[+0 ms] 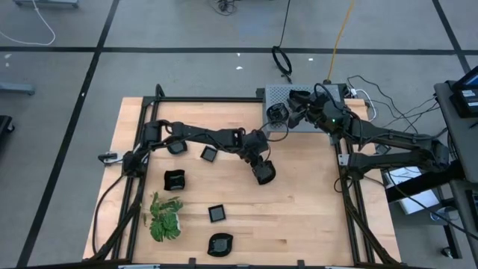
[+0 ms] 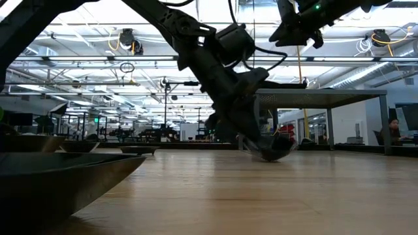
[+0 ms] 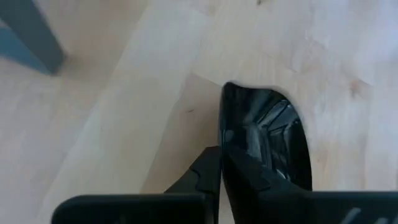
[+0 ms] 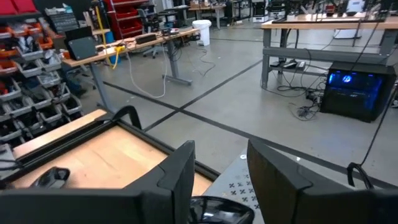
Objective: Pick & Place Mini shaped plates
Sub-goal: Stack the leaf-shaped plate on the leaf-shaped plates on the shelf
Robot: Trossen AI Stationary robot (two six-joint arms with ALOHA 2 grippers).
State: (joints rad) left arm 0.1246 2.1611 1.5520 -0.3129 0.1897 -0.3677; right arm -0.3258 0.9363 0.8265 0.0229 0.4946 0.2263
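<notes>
My left gripper (image 1: 262,172) is out over the middle of the table, shut on a glossy black mini plate (image 3: 267,137). That plate also shows tilted low over the wood in the low view (image 2: 277,149). Other mini plates lie flat on the table (image 1: 174,179) (image 1: 209,154) (image 1: 216,213). My right gripper (image 4: 217,177) hangs high over the grey perforated box (image 1: 284,96) at the far edge, fingers apart. A black plate (image 4: 214,211) shows low between the fingers. Whether they touch it I cannot tell. My left gripper pinches the plate at its rim (image 3: 225,163), one finger (image 3: 202,180) on the outer face and the other on the hollow face. The fingers slant down from the table's left. The plate stands on edge, its lower edge (image 2: 271,158) at or just above the wood.
A green leafy plant (image 1: 164,218) lies near the front left. Two more black plates sit nearby (image 1: 220,243) (image 1: 176,147). Black frame rails run along the table's left, far and right sides (image 1: 349,187). Bare wood stretches right of my left gripper.
</notes>
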